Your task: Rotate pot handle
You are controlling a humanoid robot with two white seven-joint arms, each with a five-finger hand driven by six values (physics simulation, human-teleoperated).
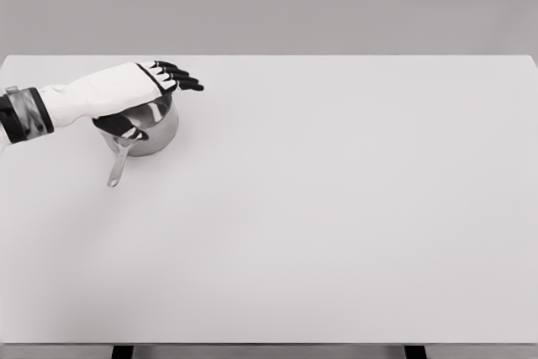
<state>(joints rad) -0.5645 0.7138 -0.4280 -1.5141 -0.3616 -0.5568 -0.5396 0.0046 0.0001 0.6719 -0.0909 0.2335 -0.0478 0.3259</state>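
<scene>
A small steel pot (pixel 155 128) stands on the white table (pixel 336 208) at the far left. Its thin metal handle (pixel 117 167) points toward the front, slightly left. My left hand (pixel 147 81) comes in from the left edge and lies flat over the pot's rim, covering most of its opening. The black fingertips (pixel 187 81) stretch out to the right past the rim, and the thumb (pixel 126 129) hangs down by the base of the handle. The fingers are extended and grip nothing. The right arm is out of view.
The table's front edge runs along the bottom of the picture, with two dark legs (pixel 123 351) under it. A plain grey wall stands behind the table.
</scene>
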